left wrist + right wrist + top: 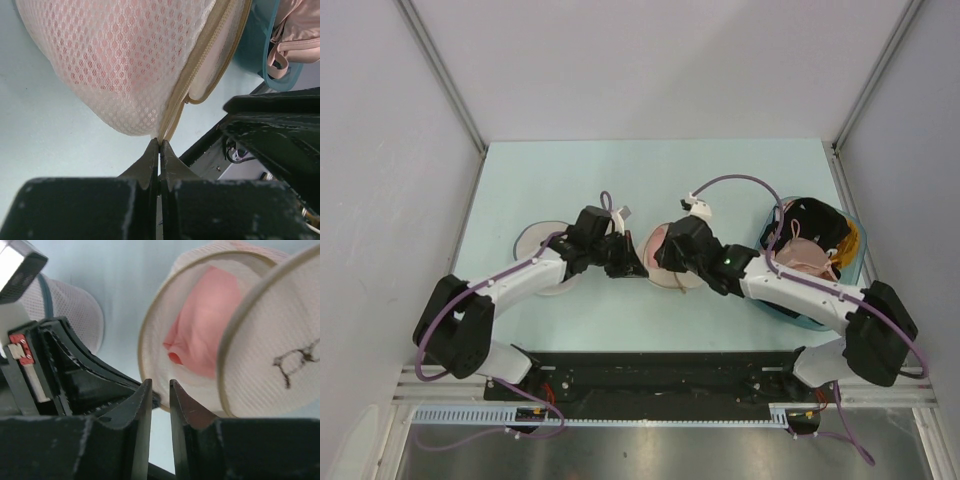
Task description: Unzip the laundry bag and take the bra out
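In the top view most of the laundry bag [280, 330] is hidden under the two wrists that meet over it, at the middle of the desk [570, 180] and a little nearer the near edge than the far one. The right wrist view shows it unzipped, its two domed halves gaping, one bearing the dark bra icon. The bra [200, 325] lies inside, seen only as a fold of pink cloth, and as a pink tint through the mesh in the left wrist view. The left gripper [159, 145] has its fingers pressed together, pinching the bag's zip edge at its lowest point. The right gripper [160, 390] stands at the rim of the open half with only a narrow slit between its fingers; whether they grip the rim cannot be told. The white disc pouch [535, 243] is half covered by the left forearm. The teal basket [252, 50] sits against the right edge, cut across by the right arm, holding black clothing [815, 220] and a peach garment [805, 258]. Bare surface runs to the far edge, where grey walls [670, 70] rise on three sides. Both arms bend out from the near edge, elbows toward the side edges, forearms converging.
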